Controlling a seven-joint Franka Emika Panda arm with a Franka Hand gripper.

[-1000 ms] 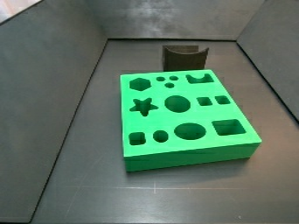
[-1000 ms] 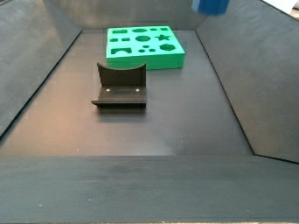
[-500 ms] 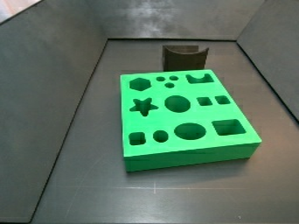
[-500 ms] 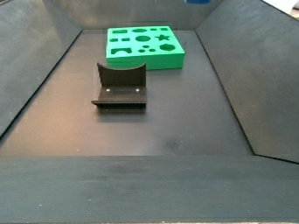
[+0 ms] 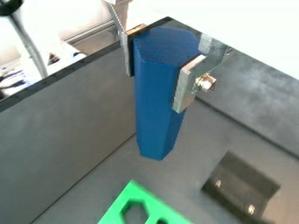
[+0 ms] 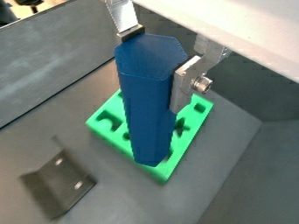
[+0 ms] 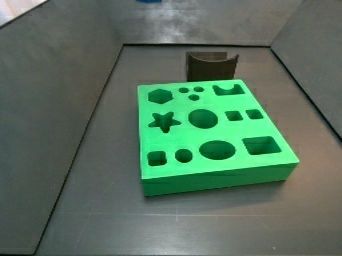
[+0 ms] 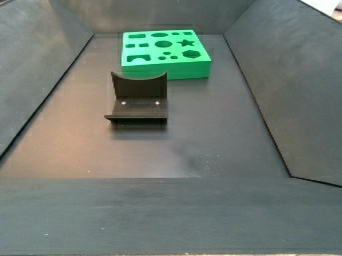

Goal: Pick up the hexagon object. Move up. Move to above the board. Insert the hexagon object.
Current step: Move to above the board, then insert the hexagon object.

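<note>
Hexagon object (image 6: 149,101) clamped in pincer (image 6: 158,54) high above board (image 6: 176,144).

Even, moderately bright light is falling across all views, the dark matte counter (image 8: 174,140) showing a soft pale sheen. The thick bright green square board (image 7: 211,133) is reading sharp, casting faint shadow. In both wrist views the claw (image 5: 159,54) holding the tall blue hexagonal peg (image 6: 149,96) is looking slightly soft, its silver plates glinting.
</note>
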